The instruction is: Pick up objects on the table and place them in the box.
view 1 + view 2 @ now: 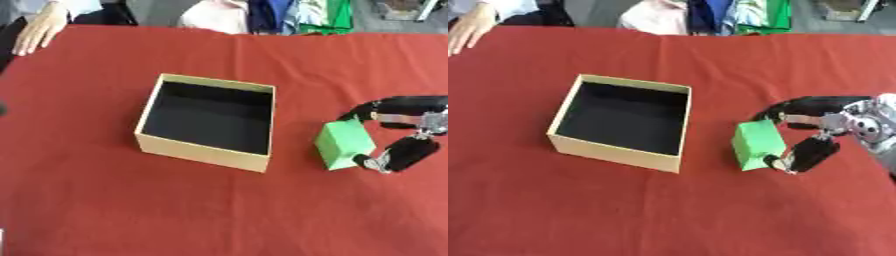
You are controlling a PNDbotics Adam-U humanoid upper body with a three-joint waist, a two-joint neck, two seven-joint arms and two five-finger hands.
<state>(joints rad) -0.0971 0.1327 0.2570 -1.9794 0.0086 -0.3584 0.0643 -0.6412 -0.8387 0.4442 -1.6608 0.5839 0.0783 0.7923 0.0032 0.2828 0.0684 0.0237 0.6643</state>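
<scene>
A red cloth point(122, 210) covers the whole table, lying flat with one faint crease running from far to near through the middle. Beyond the far edge hang folded clothes point(289, 15) in pink, blue and green, and a grey floor shows behind them. At the far left corner a person's hand point(39, 30) rests flat on the cloth, well apart from everything else. A rectangular tan box point(206, 156) with a black inside sits open near the middle of the table. Just to its right, apart from its wall, stands a green block point(756, 144) on the cloth. The right hand point(820, 132) reaches in from the right edge and straddles the block, open, fingers behind its far side and thumb at its near right corner. Nothing lies between the block and the box.
</scene>
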